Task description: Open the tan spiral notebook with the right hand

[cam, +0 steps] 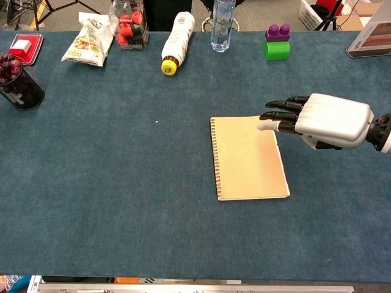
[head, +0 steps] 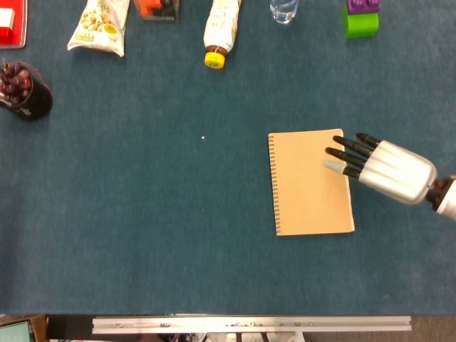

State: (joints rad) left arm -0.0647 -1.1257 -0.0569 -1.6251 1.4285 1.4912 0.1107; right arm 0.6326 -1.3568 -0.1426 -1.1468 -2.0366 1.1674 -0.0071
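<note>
The tan spiral notebook [head: 311,182] [cam: 247,157] lies closed and flat on the blue table, spiral binding along its left edge. My right hand [head: 380,167] [cam: 321,120] reaches in from the right, palm down, fingers [head: 340,152] stretched out and apart over the notebook's upper right corner. It holds nothing; whether the fingertips touch the cover is unclear. My left hand is in neither view.
Along the far edge lie a snack bag [cam: 87,41], a red item in a clear box [cam: 129,27], a white bottle with yellow cap [cam: 176,41], a clear bottle [cam: 222,27] and a green-purple block [cam: 276,43]. A dark cup [cam: 19,85] stands at left.
</note>
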